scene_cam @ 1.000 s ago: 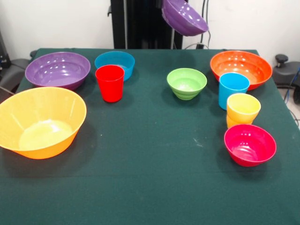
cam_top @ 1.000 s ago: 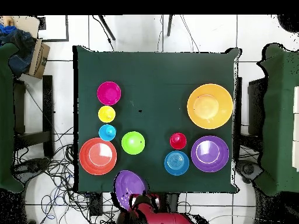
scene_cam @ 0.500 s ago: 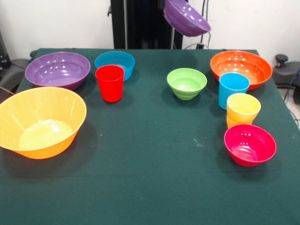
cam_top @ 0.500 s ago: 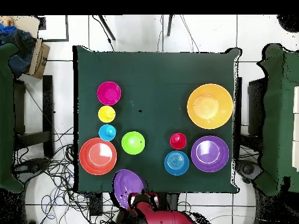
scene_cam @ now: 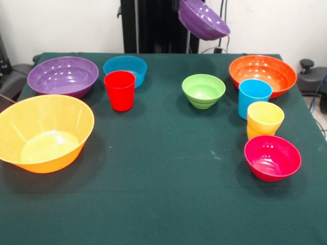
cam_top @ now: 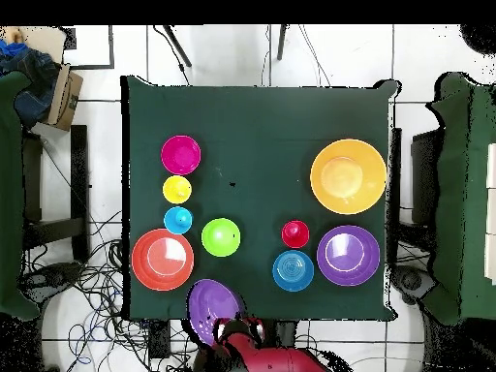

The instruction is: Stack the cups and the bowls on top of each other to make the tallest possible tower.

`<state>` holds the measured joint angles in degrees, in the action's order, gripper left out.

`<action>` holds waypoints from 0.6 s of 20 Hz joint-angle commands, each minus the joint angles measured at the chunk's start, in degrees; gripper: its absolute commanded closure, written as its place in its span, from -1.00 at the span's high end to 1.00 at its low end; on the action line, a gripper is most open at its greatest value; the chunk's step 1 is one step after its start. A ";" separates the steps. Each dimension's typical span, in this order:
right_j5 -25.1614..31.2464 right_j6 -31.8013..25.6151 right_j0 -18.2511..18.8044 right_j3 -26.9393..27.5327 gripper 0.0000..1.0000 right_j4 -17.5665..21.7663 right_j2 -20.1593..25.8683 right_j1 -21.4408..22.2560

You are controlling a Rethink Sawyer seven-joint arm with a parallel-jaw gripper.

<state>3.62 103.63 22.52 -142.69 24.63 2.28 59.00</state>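
Tool at the robot-side edge of the worktop, carrying a tilted purple bowl in the air; its jaws are closed on the rim. Second purple bowl, yellow-orange bowl, red cup and the other pieces sit apart, unstacked.
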 commanded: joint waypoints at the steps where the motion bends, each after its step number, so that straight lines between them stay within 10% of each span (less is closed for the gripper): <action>1: 6.41 3.34 0.91 5.95 -1.00 -2.20 6.75 -2.94; 12: 8.72 2.99 1.25 7.46 -1.00 -3.42 8.33 -2.27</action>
<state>5.25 103.63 23.04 -140.95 23.89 4.79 58.98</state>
